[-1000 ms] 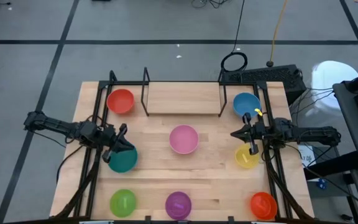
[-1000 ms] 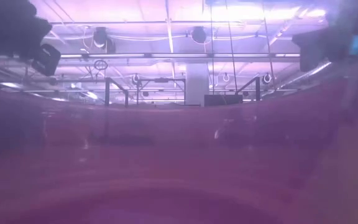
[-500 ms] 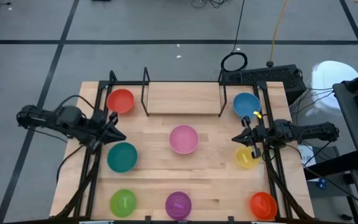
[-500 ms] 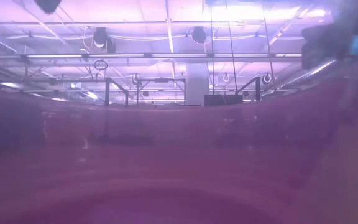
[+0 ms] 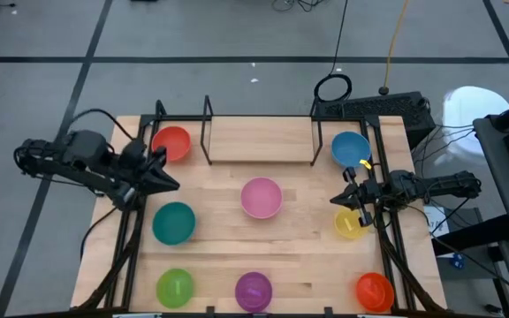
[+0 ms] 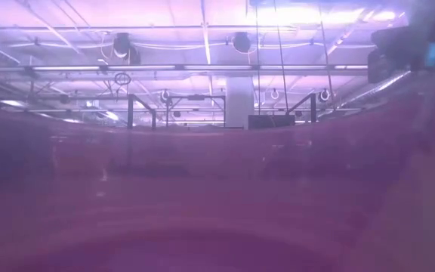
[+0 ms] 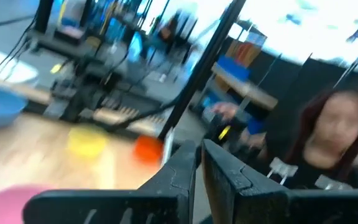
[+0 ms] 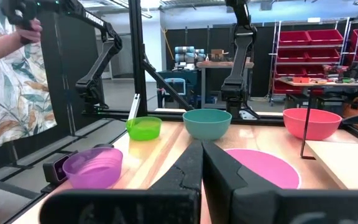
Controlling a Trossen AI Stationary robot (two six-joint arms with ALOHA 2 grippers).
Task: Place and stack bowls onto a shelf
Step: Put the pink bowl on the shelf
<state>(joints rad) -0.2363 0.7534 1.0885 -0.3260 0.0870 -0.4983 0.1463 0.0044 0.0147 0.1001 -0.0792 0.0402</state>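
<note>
- Left tool (image 5: 168, 182): has pulled back up and to the far left since a second ago, when it sat over the teal bowl (image 5: 174, 223). Now it is between that bowl and the red bowl (image 5: 172, 143), at the worktop's (image 5: 307, 256) left edge.
- Left tool fingers together, nothing held; the left wrist view shows the fingertips (image 7: 191, 163) almost touching.
- Teal bowl is now uncovered and hasn't moved: it sits on the worktop, left of centre.
- Right tool (image 5: 354, 202): barely shifted, a touch nearer than before. It sits over the far edge of the yellow bowl (image 5: 352, 223), with the blue bowl (image 5: 350, 147) just beyond it on the far side.
- Right tool fingers together, empty; the right wrist view shows them (image 8: 199, 163) closed side by side.
- Shelf (image 5: 261, 140) at the far centre, with a bare plank between the red and blue bowls.
- Other bowls unchanged: pink bowl (image 5: 261, 197) at the centre; green bowl (image 5: 175, 287), purple bowl (image 5: 254, 290) and orange-red bowl (image 5: 374, 291) along the near edge, left to right.
- All eight bowls are on the worktop, none on the shelf.
- Low view's lower half is filled by a purple-tinted surface close to the lens; ceiling, frame tops and part of an arm show above.
- Person (image 7: 334, 143) blurred in the left wrist view, beyond the worktop.
</note>
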